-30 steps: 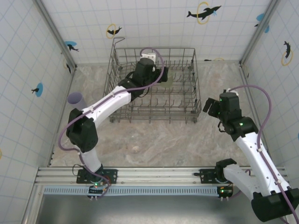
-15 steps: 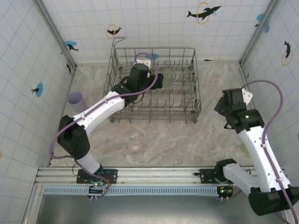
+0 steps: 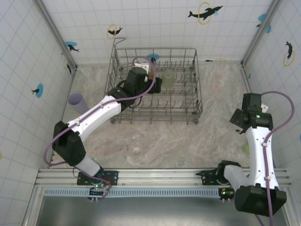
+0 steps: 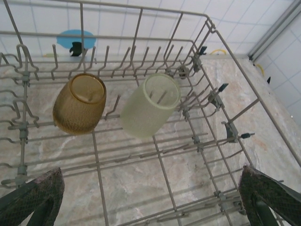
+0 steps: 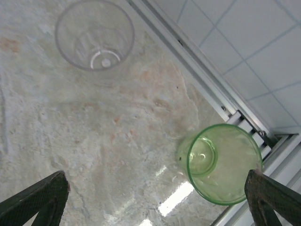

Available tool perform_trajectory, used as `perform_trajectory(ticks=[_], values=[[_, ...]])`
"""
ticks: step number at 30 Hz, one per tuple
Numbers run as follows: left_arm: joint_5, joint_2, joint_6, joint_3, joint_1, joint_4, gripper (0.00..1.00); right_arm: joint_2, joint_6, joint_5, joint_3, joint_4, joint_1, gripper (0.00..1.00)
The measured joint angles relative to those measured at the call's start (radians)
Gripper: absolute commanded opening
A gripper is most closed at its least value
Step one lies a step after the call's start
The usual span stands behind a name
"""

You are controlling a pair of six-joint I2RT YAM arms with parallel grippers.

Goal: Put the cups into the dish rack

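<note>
While a lavender cup [image 3: 75, 100] waits on the tabletop [image 3: 164, 141] left of the dish rack [image 3: 155, 49], an amber cup [image 4: 80, 103] and a pale green cup [image 4: 150, 106] sit inside, beneath the wide-open, empty left hand [image 4: 150, 200]. The right hand [image 5: 155, 200] gapes empty over a clear cup [image 5: 94, 33] and a bright green cup [image 5: 223, 162], both unloaded.

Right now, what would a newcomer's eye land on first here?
The big grey wire dish rack at the far middle of the table, holding an amber cup and a pale green cup, both tilted. Then a bright green cup standing mouth-up by the right wall, a clear cup nearby.
</note>
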Motion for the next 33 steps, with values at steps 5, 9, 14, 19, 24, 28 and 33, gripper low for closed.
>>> perform_trajectory(ticks=[5, 9, 14, 19, 24, 28, 33], values=[[0.007, -0.003, 0.014, -0.008, 0.000, -0.010, 0.98, -0.007, -0.014, -0.050, -0.068, 0.012, -0.046, 1.00], [0.007, -0.003, 0.023, -0.011, 0.000, -0.018, 0.98, -0.007, -0.011, -0.077, -0.123, 0.039, -0.091, 1.00], [0.015, -0.003, 0.023, -0.011, 0.000, -0.029, 0.98, -0.008, -0.002, -0.111, -0.173, 0.092, -0.150, 1.00], [0.027, -0.002, 0.025, -0.011, 0.000, -0.040, 0.98, -0.009, 0.011, -0.145, -0.251, 0.149, -0.223, 1.00], [0.034, 0.001, 0.026, -0.011, 0.000, -0.048, 0.98, -0.015, 0.019, -0.170, -0.289, 0.172, -0.263, 1.00], [0.037, 0.010, 0.026, -0.010, 0.000, -0.058, 0.98, -0.027, 0.019, -0.174, -0.291, 0.203, -0.283, 0.94], [0.031, 0.014, 0.049, -0.005, 0.000, -0.072, 0.98, -0.030, 0.023, -0.180, -0.334, 0.250, -0.296, 0.80]])
